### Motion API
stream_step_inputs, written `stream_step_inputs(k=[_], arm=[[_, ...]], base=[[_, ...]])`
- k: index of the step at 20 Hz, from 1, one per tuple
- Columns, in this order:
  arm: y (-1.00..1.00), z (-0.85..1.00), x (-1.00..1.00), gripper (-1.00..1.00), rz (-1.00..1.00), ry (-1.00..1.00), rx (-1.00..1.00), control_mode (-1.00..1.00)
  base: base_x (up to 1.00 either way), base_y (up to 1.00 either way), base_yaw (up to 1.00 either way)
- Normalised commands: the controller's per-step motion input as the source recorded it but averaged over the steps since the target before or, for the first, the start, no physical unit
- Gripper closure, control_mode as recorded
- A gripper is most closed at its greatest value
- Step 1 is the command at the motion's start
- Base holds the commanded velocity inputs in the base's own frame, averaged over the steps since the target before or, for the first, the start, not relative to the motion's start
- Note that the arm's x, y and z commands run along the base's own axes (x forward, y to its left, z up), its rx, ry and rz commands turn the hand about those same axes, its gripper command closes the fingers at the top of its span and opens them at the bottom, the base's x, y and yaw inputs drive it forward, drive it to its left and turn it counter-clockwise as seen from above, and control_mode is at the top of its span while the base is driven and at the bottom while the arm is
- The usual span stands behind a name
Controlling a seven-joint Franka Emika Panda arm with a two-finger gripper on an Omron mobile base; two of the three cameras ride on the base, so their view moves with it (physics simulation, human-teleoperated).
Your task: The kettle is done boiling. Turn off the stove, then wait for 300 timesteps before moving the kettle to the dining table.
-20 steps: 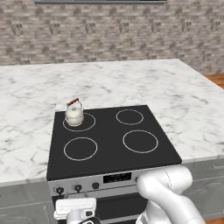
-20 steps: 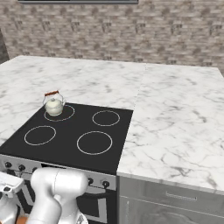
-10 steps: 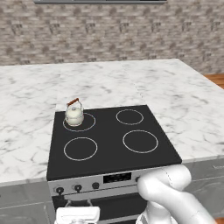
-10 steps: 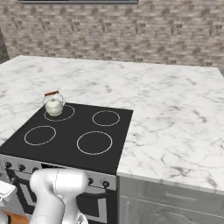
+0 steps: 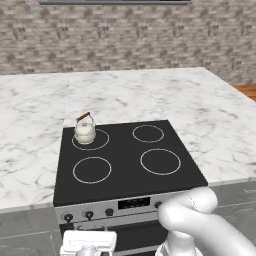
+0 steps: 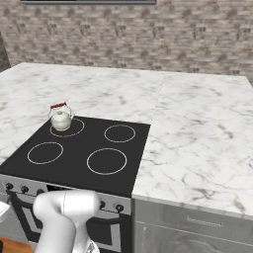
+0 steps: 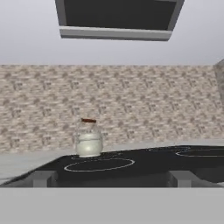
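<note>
The kettle [image 5: 84, 132] sits on the rear-left burner of the stove [image 5: 125, 165], upper left of the cooktop. The hand [image 5: 88, 244], bottom left of frame, is fully open and empty.

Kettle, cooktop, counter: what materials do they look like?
Kettle: glossy cream body, likely ceramic or enamel; reddish-brown handle looks wooden.
Cooktop: flat black glass, smooth, with thin white burner rings.
Counter: white marble with grey veining, polished look.
All rendered, so the finishes are only apparent.

Kitchen: stove [image 5: 125, 160], marble counter [image 5: 210, 125]
</note>
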Motion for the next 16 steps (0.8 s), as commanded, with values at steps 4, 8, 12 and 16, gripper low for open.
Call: stream_step_inputs(k=[4, 8, 12, 16], arm=[[0.00, 0.70, -0.09, -1.00, -0.04, 0.00, 0.00, -1.00], [0.00, 0.68, -0.13, -1.00, -0.03, 0.00, 0.00, -1.00], [0.00, 0.61, -0.13, -1.00, -0.03, 0.00, 0.00, -1.00], [-0.01, 0.56, -0.09, -1.00, -0.03, 0.00, 0.00, -1.00]], base=[[0.00, 0.00, 0.00], [0.00, 0.00, 0.00], [0.00, 0.00, 0.00], [0.00, 0.00, 0.00]])
